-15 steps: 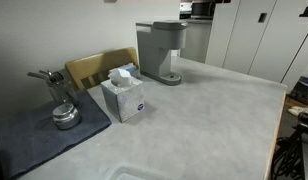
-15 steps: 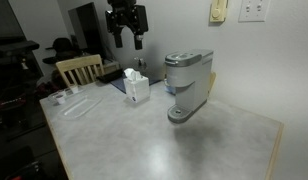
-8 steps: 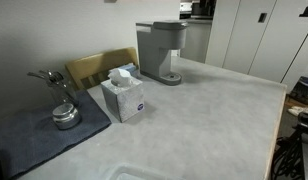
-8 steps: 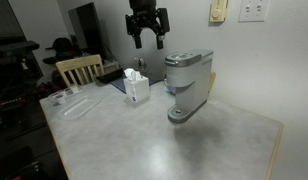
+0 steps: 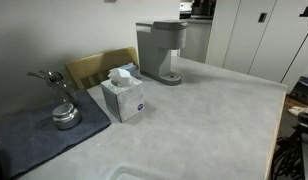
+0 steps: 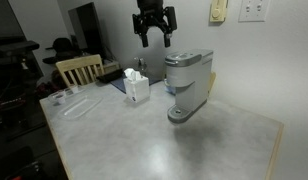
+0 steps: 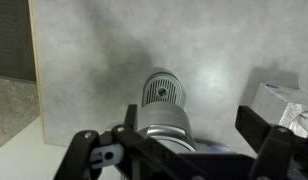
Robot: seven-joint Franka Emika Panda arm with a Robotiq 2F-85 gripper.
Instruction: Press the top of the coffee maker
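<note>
The coffee maker (image 5: 160, 50) is a tall grey boxy machine with a flat-topped overhanging head and a round drip base. It stands at the back of the grey table in both exterior views (image 6: 187, 83). My gripper (image 6: 155, 38) hangs in the air above the machine, a little toward the tissue box side, with its fingers spread open and empty. It is out of view in an exterior view. In the wrist view the gripper (image 7: 184, 140) looks straight down on the coffee maker (image 7: 162, 110), whose round drip base and head lie between the fingers.
A white-and-blue tissue box (image 5: 123, 95) (image 6: 136, 86) (image 7: 282, 102) stands next to the machine. A small metal jar with a lid sits on a dark mat (image 5: 34, 135). A wooden chair (image 6: 78, 69) stands behind the table. The table edge (image 7: 36, 90) shows in the wrist view.
My gripper has moved sideways in the air from above the tissue box toward the coffee maker, staying open. Nothing on the table has moved.
</note>
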